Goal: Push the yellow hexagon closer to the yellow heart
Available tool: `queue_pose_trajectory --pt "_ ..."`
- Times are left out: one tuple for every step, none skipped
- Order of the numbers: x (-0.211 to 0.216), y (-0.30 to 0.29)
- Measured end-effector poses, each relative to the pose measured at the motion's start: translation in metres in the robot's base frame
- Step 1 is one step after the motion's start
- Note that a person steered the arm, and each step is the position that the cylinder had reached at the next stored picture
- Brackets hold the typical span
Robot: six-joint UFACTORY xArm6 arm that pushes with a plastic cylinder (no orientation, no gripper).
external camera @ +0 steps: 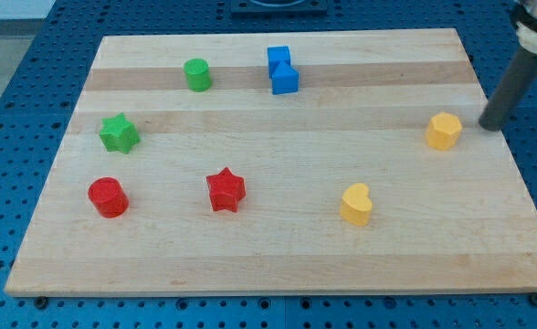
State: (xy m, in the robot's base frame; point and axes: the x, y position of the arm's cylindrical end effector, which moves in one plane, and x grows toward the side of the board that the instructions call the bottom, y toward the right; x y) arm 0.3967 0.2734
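Observation:
The yellow hexagon [443,131] sits near the board's right edge, at mid height. The yellow heart [356,204] lies below and to the left of it, in the lower right part of the board. My tip [490,124] rests just to the right of the yellow hexagon, a small gap away, close to the board's right edge. The dark rod rises from it toward the view's top right corner.
Two blue blocks [282,69] stand together at the top centre. A green cylinder [196,74] is at the top left, a green star [119,133] at the left, a red cylinder [108,196] at the lower left, a red star [225,190] left of centre. The wooden board [268,265] lies on a blue perforated table.

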Motion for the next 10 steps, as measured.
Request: queue_pose_trajectory --pt "0.032 -0.043" --pt "0.103 -0.069" --pt "0.092 -0.056" --pt "0.040 -0.025" --pt "0.013 -0.041" --pt "0.027 -0.080" --pt "0.072 -0.089" --pt "0.076 -0.089" --pt "0.048 -0.089" --pt "0.036 -0.107"
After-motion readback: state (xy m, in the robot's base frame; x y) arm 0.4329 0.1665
